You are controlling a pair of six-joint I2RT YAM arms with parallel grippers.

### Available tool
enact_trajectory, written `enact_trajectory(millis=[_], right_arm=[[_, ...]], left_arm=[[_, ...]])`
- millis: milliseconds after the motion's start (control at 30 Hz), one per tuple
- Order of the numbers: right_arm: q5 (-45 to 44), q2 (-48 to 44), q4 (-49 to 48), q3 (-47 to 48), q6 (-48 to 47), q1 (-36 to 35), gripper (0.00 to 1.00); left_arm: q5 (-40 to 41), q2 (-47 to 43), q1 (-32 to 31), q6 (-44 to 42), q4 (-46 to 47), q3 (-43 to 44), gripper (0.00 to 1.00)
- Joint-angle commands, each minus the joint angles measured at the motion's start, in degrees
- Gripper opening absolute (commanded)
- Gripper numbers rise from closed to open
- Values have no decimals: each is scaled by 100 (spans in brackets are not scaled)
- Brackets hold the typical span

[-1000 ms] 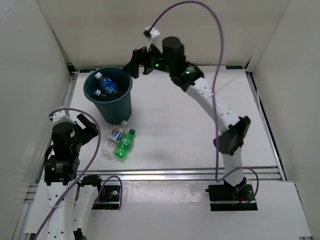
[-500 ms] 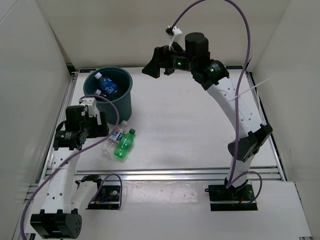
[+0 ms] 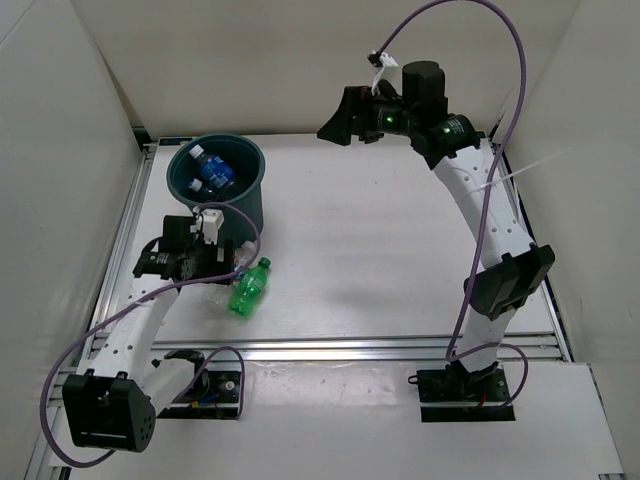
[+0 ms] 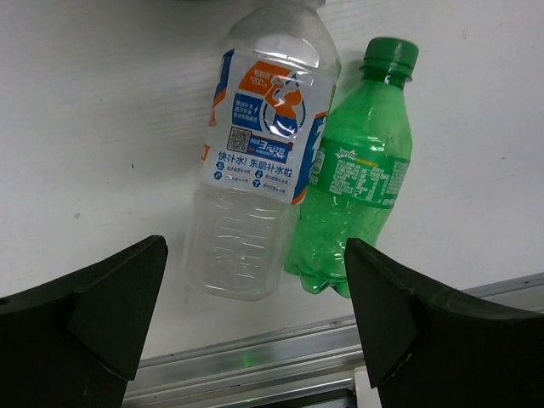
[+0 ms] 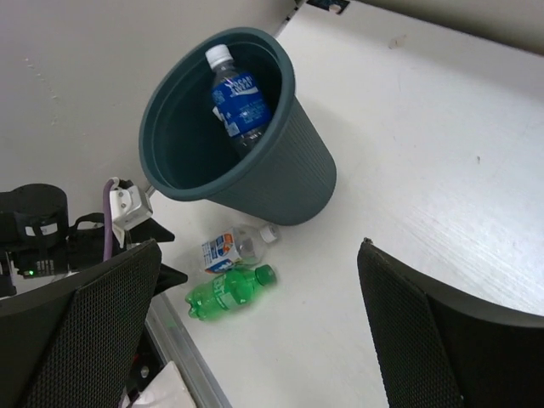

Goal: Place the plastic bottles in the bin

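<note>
While the left jaws stand spread wide with nothing between their pads, two of the plastic bottles lie on the counter (image 3: 380, 250) just ahead of them, framed in the gap. Nearer the jaw on the left of the wrist view is the clear bottle (image 4: 259, 161), with a white, blue and orange label; nearer the opposite jaw is the green bottle (image 4: 361, 183). They lie side by side and touching, bases toward the jaws and necks pointing away. The green cap shows, while the clear bottle's cap runs off the top edge of that view. Neither jaw touches either bottle. Beyond the bottle bases runs a metal rail (image 4: 255, 353) along the counter's edge.

From above, the left arm (image 3: 140, 320) reaches low over this pair and covers most of the clear bottle, leaving the green one (image 3: 247, 290) showing beside it.

The right jaws are also wide apart and hold nothing – they hang high over the counter, well apart from everything. Far below and ahead of them stands the bin (image 5: 280, 161), upright, dark teal. A blue-labelled bottle (image 5: 240, 106) with a white cap leans against its inner wall. Whether a second bottle lies beside it I cannot tell. The clear and green bottles lie just beside the bin's base – outside it.
</note>
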State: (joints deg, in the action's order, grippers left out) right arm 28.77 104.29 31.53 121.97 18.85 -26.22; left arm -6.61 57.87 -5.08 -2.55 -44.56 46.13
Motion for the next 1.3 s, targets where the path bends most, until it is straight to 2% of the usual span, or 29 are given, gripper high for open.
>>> enact_trajectory(millis=[0,300,767,1067,1133,1267], right_arm=[[339,-339,-173,-191,188,265,100],[761,-340,-393,-341,522,863,100],[998,-286,-499,-498,629,1232,100],[1104,-234,-604,-613,734,1339,100],[1157,-234,-604,-613,734,1339,100],[1157,-234,-604,-666,734,1339,100]], left_arm=[[124,84,-133,0,376,-139,96],[458,621,-625,-255,667,-244,97],[1285,1183,-968,-361,949,-481,97],[1461,1236,-1030,-474,1063,-588,84],[1382,1236,-1030,-527,1063,-588,76],[952,1175,-1030,-729,1063,-588,71]])
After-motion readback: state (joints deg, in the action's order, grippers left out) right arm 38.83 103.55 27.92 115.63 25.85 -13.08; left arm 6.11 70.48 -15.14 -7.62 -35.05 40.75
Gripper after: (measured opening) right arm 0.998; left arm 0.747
